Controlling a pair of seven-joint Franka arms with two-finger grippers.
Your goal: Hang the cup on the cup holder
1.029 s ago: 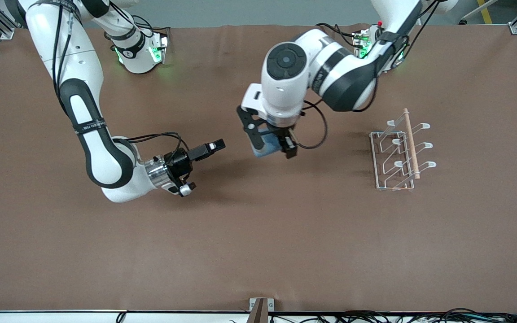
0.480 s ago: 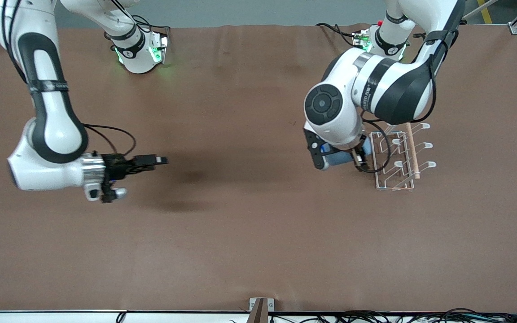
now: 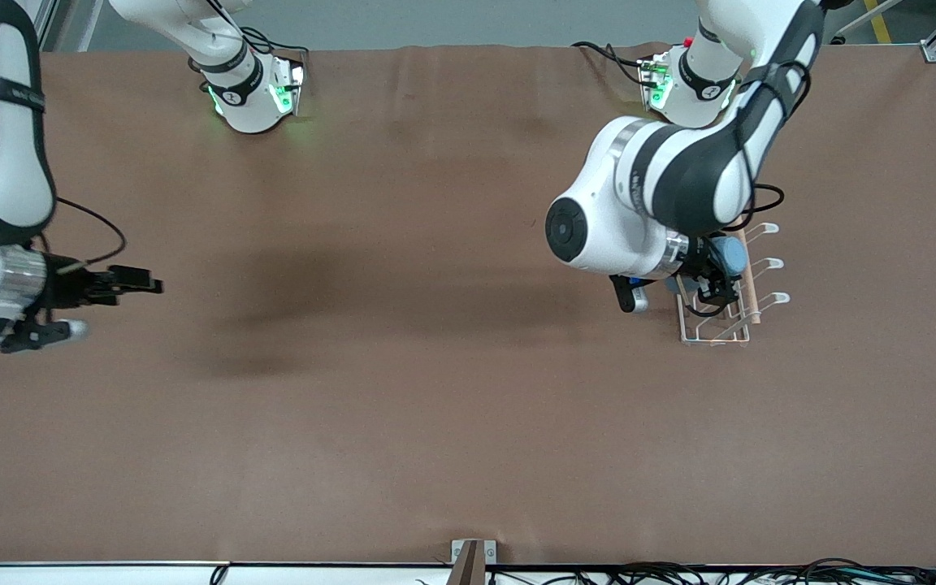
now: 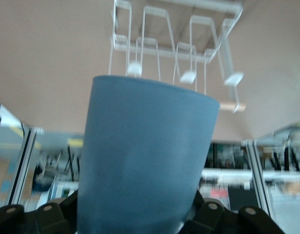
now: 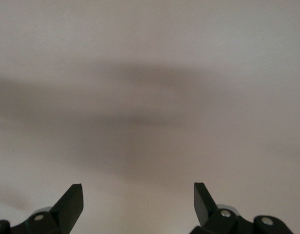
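- While the front view hid most of it, the left gripper [image 3: 708, 276] was clamped on the small light-blue plastic cup [image 3: 730, 254] over the white wire cup holder [image 3: 724, 280].
- Its wrist view showed the cup [image 4: 142, 156] filling the frame, its end close to the holder's looped prongs [image 4: 188, 77].
- The right gripper [image 3: 123, 283], fingers [image 5: 71, 202] apart, was moving over bare brown table [image 3: 403, 406] at the right arm's end.

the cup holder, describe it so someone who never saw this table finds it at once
On the brown table, look toward the left arm's end, under the left tool that grips the blue cup. The cup holder is a white wire rack on the tabletop, the only thing there with looped prongs and a light wooden bar.
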